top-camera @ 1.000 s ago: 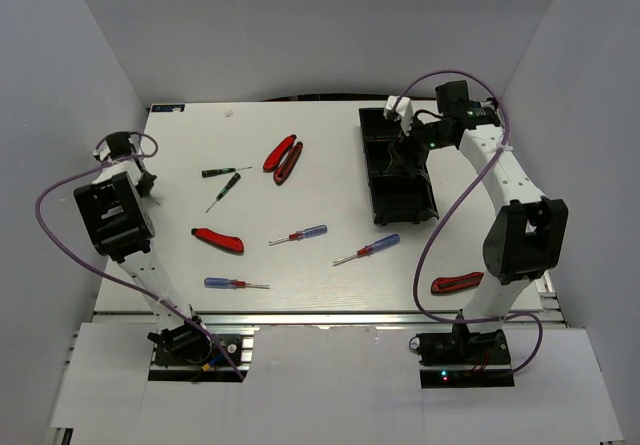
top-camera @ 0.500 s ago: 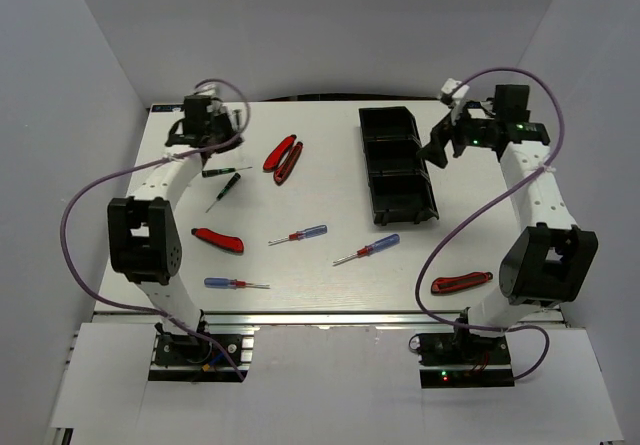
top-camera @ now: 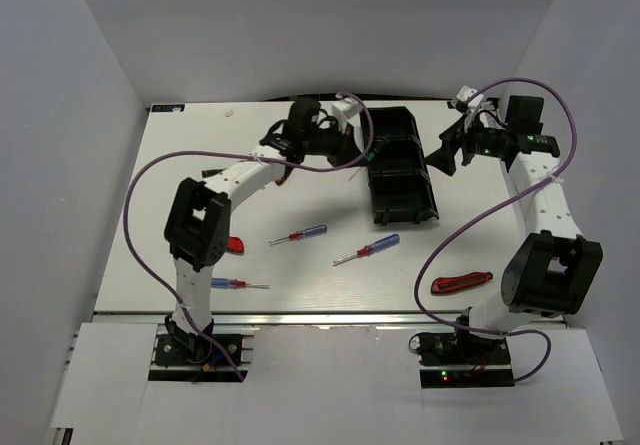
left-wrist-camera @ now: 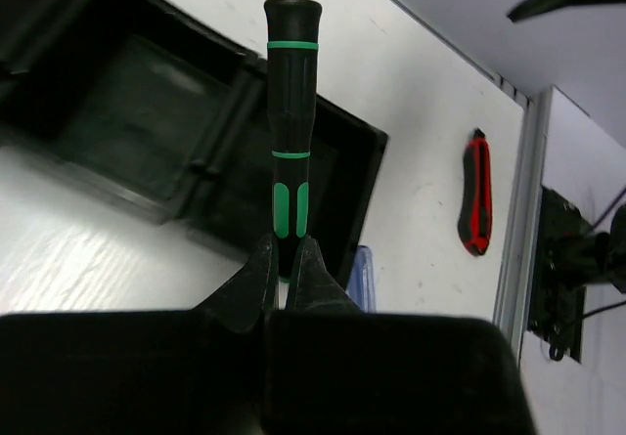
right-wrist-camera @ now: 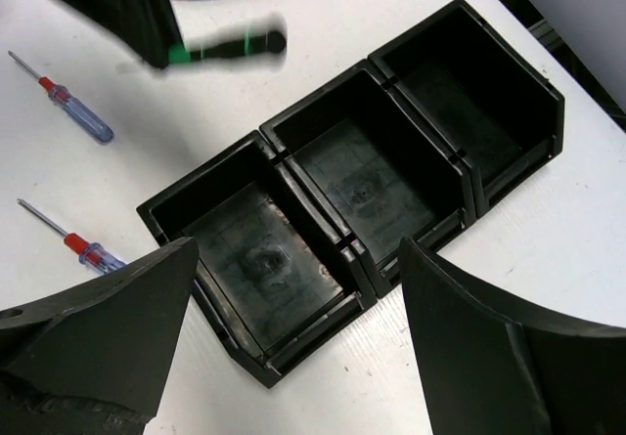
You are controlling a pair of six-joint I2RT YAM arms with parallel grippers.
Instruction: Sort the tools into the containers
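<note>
Green-handled screwdriver [left-wrist-camera: 290,161] pinched in left pincer [left-wrist-camera: 286,251], mid-delivery beside the left wall of the tray [top-camera: 374,190]. Right pincer [top-camera: 443,153] spread, empty. Next, likely: centre over one compartment, then release.

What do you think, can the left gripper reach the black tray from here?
Likely yes: shut on the green screwdriver, the left gripper is beside the open-topped tray; the right gripper stands aside, across it.

1. Bright, even light from above; faint soft shadows on the white table [top-camera: 300,265].
2. Right wrist view: green-handled screwdriver [right-wrist-camera: 230,44] smeared by motion blur.
3. Left wrist view: black tray [left-wrist-camera: 117,112] slightly soft.
</note>
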